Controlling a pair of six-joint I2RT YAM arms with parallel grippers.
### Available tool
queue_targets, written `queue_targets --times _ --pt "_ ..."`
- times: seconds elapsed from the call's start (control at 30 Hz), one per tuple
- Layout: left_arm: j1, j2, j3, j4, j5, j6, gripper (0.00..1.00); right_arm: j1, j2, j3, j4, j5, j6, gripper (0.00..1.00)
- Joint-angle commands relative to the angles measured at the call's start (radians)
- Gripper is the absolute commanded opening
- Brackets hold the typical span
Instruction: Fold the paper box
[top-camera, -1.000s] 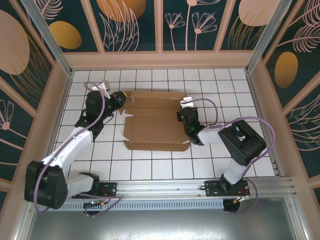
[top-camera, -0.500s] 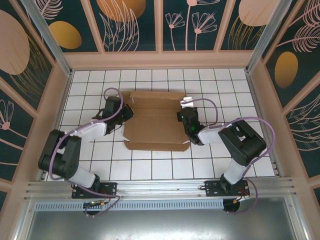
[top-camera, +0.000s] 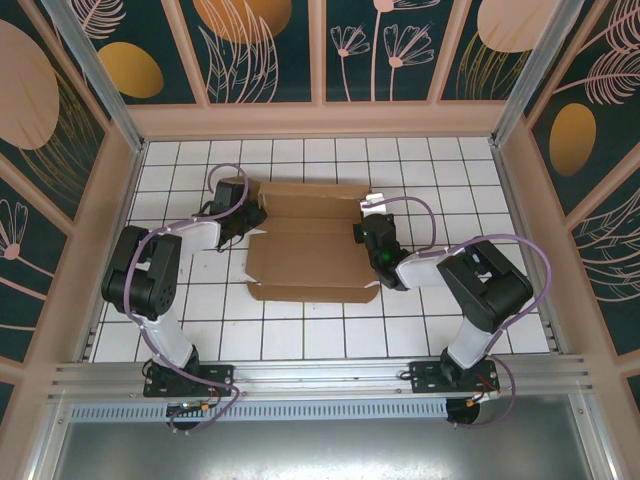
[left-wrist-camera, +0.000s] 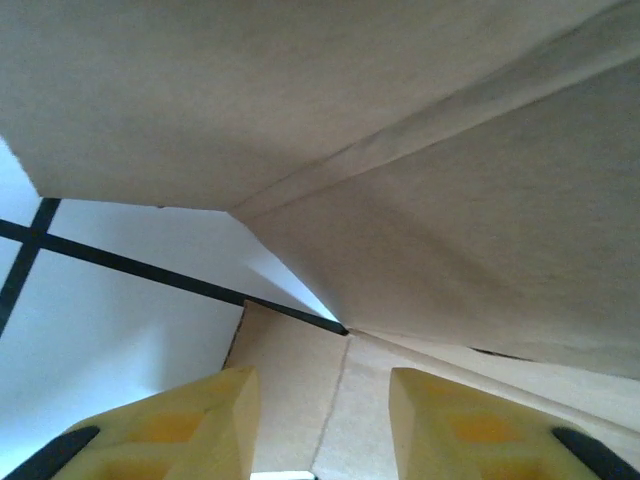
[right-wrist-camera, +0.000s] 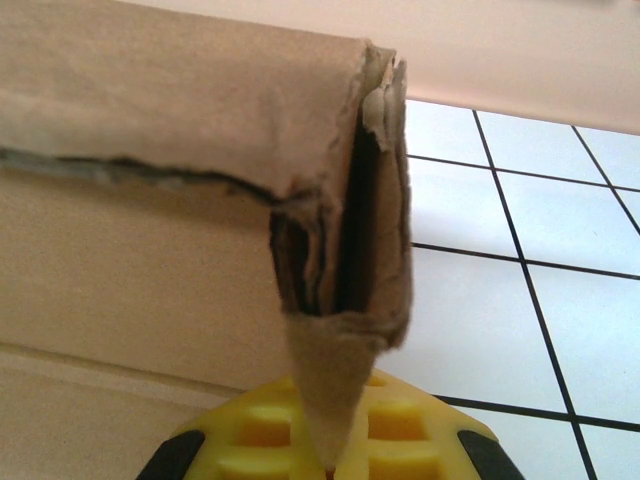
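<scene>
The paper box (top-camera: 310, 250) lies partly folded in the middle of the white grid table, with raised brown flaps along its back and sides. My left gripper (top-camera: 246, 214) sits at the box's left edge. In the left wrist view its yellow fingers (left-wrist-camera: 195, 425) stand apart, the left gripper (left-wrist-camera: 325, 425) open over a creased flap, and a cardboard panel (left-wrist-camera: 400, 150) slopes overhead. My right gripper (top-camera: 372, 232) is at the box's right edge. In the right wrist view the right gripper (right-wrist-camera: 335, 455) is shut on a pointed tip of the box's folded side wall (right-wrist-camera: 340, 250).
White tiles with black lines (top-camera: 300, 330) surround the box on all sides. Wooden walls (top-camera: 320, 120) close in the table at the back and both sides. An aluminium rail (top-camera: 320, 375) carrying both arm bases runs along the near edge.
My left arm has come down, its gripper now at the box's back left corner, and its jaws have opened. The right arm keeps its grip and has not moved.
</scene>
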Motion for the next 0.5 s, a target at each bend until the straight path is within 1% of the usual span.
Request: queue_targets --times 0.0,0.13,0.37,0.47 --pt "0.009 0.032 0.048 -0.061 -0.045 0.036 0.41 0.003 -0.012 0.011 -0.061 -0.040 0.017 0.00" --pt "0.009 0.052 0.070 -0.094 -0.071 0.068 0.42 0.002 -0.009 0.016 -0.065 -0.047 0.016 0.00" --pt "0.011 0.053 0.112 -0.170 -0.183 0.126 0.44 0.003 -0.005 0.020 -0.069 -0.055 0.018 0.00" --pt "0.013 0.071 0.123 -0.184 -0.177 0.134 0.45 0.003 -0.005 0.021 -0.069 -0.058 0.017 0.00"
